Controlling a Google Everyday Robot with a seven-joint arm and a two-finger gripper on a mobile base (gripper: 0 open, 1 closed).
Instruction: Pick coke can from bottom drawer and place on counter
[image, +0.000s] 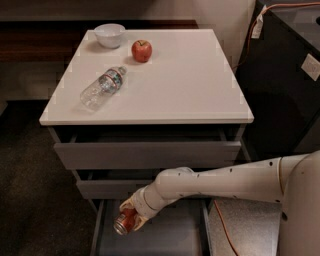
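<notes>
Coke can, just one, gripped by claw above bottom drawer

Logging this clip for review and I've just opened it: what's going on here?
The robot's arm reaches down to the open bottom drawer. Its gripper is closed on the coke can, which it holds tilted over the drawer's interior. The can is not yet on the counter, where a water bottle, an apple and a white bowl sit.
</notes>
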